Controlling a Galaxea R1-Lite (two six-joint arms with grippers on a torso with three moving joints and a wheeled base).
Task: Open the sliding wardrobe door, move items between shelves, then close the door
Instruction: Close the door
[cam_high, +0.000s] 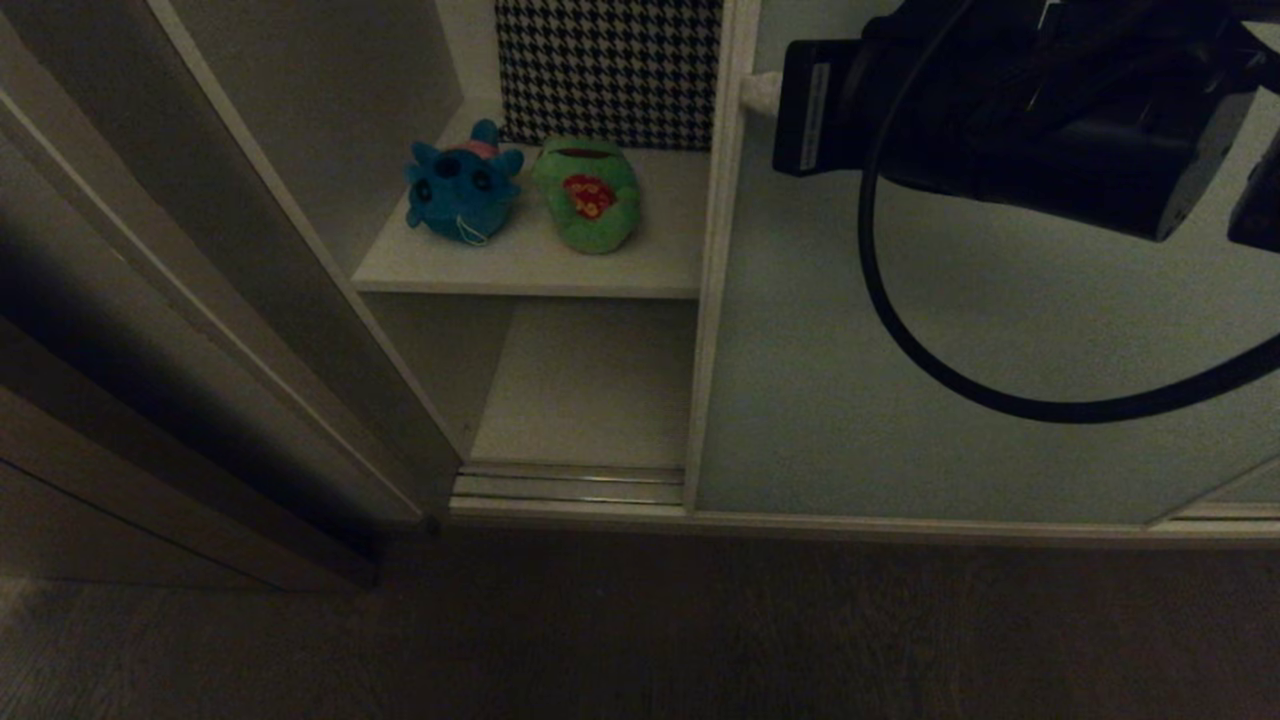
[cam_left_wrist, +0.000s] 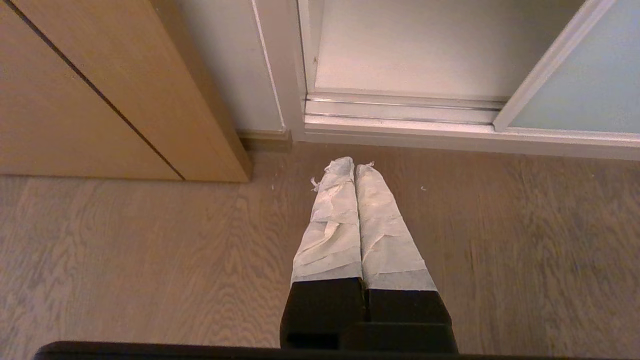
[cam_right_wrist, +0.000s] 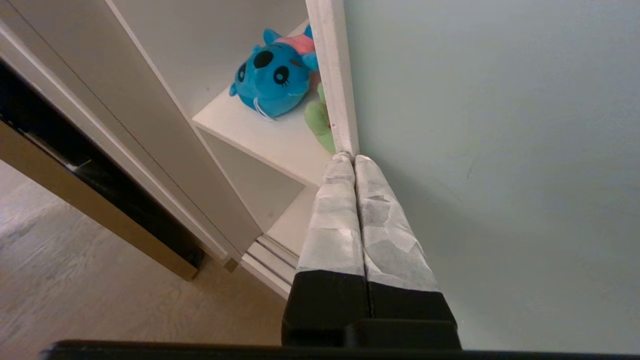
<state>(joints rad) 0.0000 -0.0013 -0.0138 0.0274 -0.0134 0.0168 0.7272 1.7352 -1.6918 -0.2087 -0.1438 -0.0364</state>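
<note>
Pale grey-green sliding wardrobe door (cam_high: 980, 330) with thin cream frame: upright, long axis vertical, covering the right side, opening at left. Upper white shelf board (cam_high: 530, 262): teal-blue plush creature with pink back (cam_high: 462, 188), face toward the viewer; just beside it on the right, bright green plush frog with red chest patch (cam_high: 590, 195), long axis running near to far. Black-and-white houndstooth cushion (cam_high: 610, 70) behind. Lower white shelf (cam_high: 585, 385) beneath.

Right gripper (cam_right_wrist: 348, 159): tape-wrapped fingers pressed together, tips at the door's left edge. Left gripper (cam_left_wrist: 352, 167): closed, empty, over the wooden floor (cam_left_wrist: 150, 260).
</note>
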